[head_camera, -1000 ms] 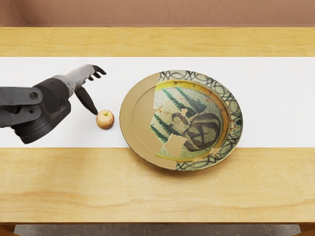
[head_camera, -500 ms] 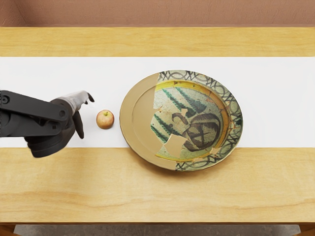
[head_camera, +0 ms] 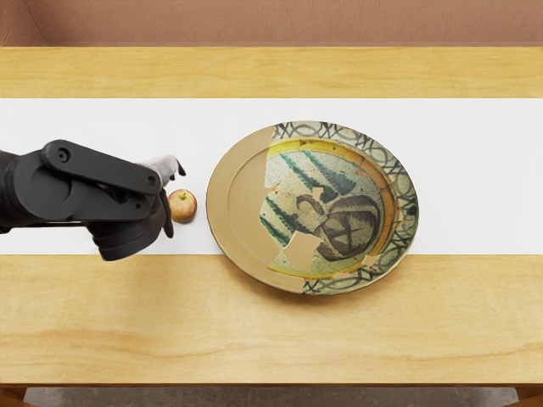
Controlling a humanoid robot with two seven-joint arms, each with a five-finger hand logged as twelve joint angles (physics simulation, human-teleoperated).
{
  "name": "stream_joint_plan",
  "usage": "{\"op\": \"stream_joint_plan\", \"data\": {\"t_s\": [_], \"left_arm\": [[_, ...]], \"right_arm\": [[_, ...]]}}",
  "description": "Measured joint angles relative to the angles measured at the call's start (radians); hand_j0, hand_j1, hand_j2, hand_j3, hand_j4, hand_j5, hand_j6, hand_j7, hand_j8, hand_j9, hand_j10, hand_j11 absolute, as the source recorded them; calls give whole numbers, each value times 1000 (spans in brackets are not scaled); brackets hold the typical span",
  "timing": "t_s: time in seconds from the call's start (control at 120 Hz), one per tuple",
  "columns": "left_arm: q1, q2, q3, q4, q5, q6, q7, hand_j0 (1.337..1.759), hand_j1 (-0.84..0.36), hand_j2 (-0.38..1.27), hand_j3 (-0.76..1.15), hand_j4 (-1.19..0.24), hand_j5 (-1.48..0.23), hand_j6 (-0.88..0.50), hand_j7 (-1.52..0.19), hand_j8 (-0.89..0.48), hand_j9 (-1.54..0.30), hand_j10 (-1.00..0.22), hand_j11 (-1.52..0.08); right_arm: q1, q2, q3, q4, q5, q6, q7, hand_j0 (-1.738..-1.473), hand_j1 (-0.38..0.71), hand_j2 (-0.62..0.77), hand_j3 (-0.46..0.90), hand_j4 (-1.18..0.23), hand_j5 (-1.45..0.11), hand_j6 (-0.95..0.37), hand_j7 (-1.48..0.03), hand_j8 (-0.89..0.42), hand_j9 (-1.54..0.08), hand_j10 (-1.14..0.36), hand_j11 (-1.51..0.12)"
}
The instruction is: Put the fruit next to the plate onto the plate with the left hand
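Just beside the plate [head_camera: 226, 202], the apple [head_camera: 181, 206] lies near the left hand [head_camera: 159, 199].

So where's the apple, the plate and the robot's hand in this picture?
apple [head_camera: 182, 206], head view, the middle of its skin.
plate [head_camera: 227, 203], head view, its plain tan left rim.
left hand [head_camera: 164, 166], head view, the pale grey back of the hand.

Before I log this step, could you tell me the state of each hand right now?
Left hand: open, beside the apple.
Right hand: not in view.
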Motion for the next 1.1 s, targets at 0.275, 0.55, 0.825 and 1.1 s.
{"op": "stream_joint_plan", "data": {"t_s": [0.275, 0.55, 0.825, 1.1], "left_arm": [[11, -66, 8, 66, -18, 0, 0, 1658, -41, 66, 0, -326, -423, -327, -423, -327, -423, -326, -423], [50, -95, 10, 122, -25, 0, 0, 1658, -100, 76, 0, -376, -488, -376, -488, -376, -488, -376, -488], [50, -125, 2, 135, -30, 0, 0, 1658, -117, 79, 0, -390, -506, -390, -506, -390, -506, -390, -506], [55, -126, 1, 134, -26, -1, 0, 1655, -272, 131, 0, -528, -696, -475, -698, -418, -703, -526, -703]], "right_arm": [[0, 0, 0, 0, 0, 0, 0, -1658, -308, -7, 0, -35, -45, -35, -45, -35, -45, -35, -45], [2, 0, 0, 0, 0, 0, 0, -1658, -307, -7, 0, -35, -45, -35, -45, -35, -45, -35, -45], [3, 0, -1, 0, 0, 0, 0, -1658, -307, -7, 0, -35, -45, -35, -45, -35, -45, -35, -45], [3, 0, 0, 0, 0, 0, 0, -1658, -307, -7, 0, -35, -45, -35, -45, -35, -45, -35, -45]]}}
